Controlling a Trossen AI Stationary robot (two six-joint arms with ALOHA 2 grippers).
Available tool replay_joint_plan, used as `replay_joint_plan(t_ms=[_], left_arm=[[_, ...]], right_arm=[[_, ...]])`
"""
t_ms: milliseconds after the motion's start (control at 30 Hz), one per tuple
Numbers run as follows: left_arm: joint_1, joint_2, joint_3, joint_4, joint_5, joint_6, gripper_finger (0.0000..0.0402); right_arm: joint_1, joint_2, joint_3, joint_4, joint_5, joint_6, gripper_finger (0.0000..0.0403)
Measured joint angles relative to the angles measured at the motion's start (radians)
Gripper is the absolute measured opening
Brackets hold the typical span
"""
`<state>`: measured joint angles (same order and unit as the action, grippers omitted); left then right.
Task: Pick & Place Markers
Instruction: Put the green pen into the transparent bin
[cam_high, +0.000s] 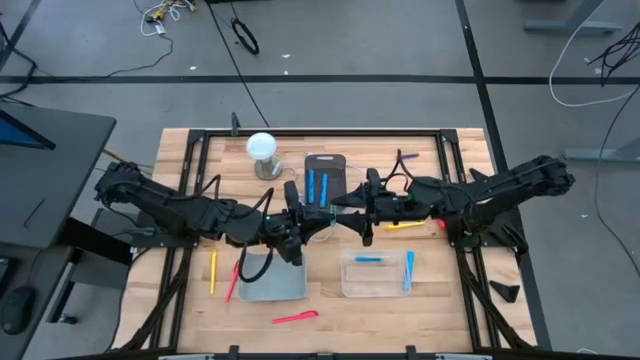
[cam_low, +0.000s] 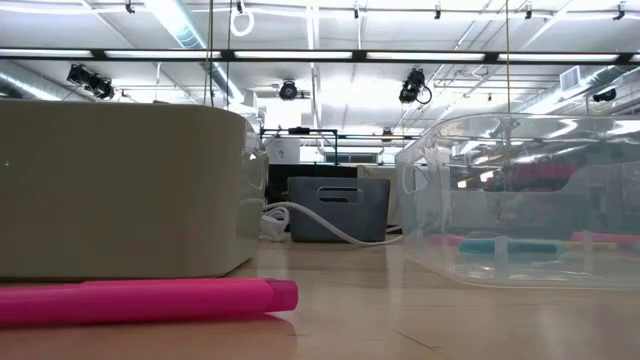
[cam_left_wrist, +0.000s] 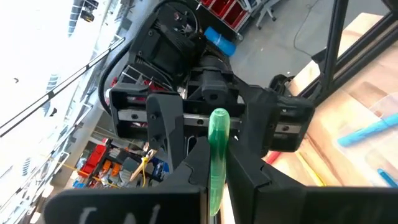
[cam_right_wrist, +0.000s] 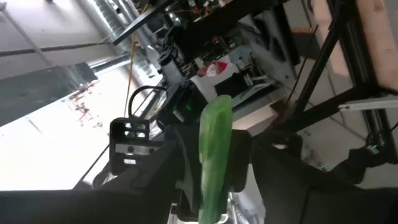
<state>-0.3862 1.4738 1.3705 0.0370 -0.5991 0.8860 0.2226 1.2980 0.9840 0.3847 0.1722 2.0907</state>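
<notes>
A green marker (cam_left_wrist: 217, 146) is held in the air over the table's middle, between my two arms. My left gripper (cam_high: 316, 214) is shut on it. My right gripper (cam_high: 354, 208) faces it from the table's right and stands open. Its fingers (cam_left_wrist: 166, 127) stand on either side of the marker's free end (cam_right_wrist: 215, 134), with a gap on each side. Other markers lie about. Two blue ones are in a dark bin (cam_high: 325, 165). More blue ones lie in a clear box (cam_high: 375, 285). A pink one (cam_low: 150, 300) lies near the front edge. My left gripper pinches the green marker between its two fingers (cam_left_wrist: 194, 171). The fingers come level from the table's left and lie across the marker. The marker is lifted clear and stands crosswise between my two grippers.
A grey tray (cam_high: 272, 280) lies front left of centre, with a yellow marker (cam_high: 213, 270) and a red marker (cam_high: 233, 282) beside it. A yellow marker (cam_high: 403, 226) lies under the right arm. A white round thing (cam_high: 262, 148) stands at the back. A black frame rims the table.
</notes>
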Motion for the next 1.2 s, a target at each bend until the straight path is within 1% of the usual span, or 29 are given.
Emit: replay_joint_plan(t_ms=[100, 267, 333, 433, 767, 900, 1000, 1067, 1200], left_arm=[[0.000, 0.000, 0.000, -0.008, 0.000, 0.000, 0.0029], [0.000, 0.000, 0.000, -0.036, 0.000, 0.000, 0.0029], [0.000, 0.000, 0.000, -0.047, 0.000, -0.008, 0.0029], [0.000, 0.000, 0.000, -0.048, 0.000, -0.009, 0.0029], [0.001, -0.001, 0.000, -0.045, 0.013, -0.010, 0.0029], [-0.004, -0.001, 0.000, -0.048, 0.013, -0.009, 0.0029], [-0.010, -0.001, 0.000, -0.048, 0.016, -0.013, 0.0029], [-0.010, -0.001, 0.000, -0.048, 0.016, -0.039, 0.0041], [-0.010, -0.005, 0.000, -0.051, 0.010, -0.164, 0.0097]], right_arm=[[0.000, 0.023, 0.000, 0.049, -0.007, 0.022, 0.0205], [0.000, 0.029, 0.000, 0.061, -0.008, 0.023, 0.0204], [0.000, 0.030, 0.000, 0.062, -0.008, 0.023, 0.0198], [0.000, 0.030, 0.000, 0.066, -0.008, 0.022, 0.0176], [0.000, 0.030, 0.000, 0.049, -0.008, 0.012, 0.0071], [0.000, 0.030, 0.000, 0.049, -0.008, -0.005, 0.0043], [0.000, 0.030, 0.000, 0.050, -0.009, -0.014, 0.0035], [0.000, 0.030, 0.000, 0.052, -0.009, -0.030, 0.0035], [-0.003, 0.030, 0.000, 0.054, -0.004, -0.083, 0.0035]])
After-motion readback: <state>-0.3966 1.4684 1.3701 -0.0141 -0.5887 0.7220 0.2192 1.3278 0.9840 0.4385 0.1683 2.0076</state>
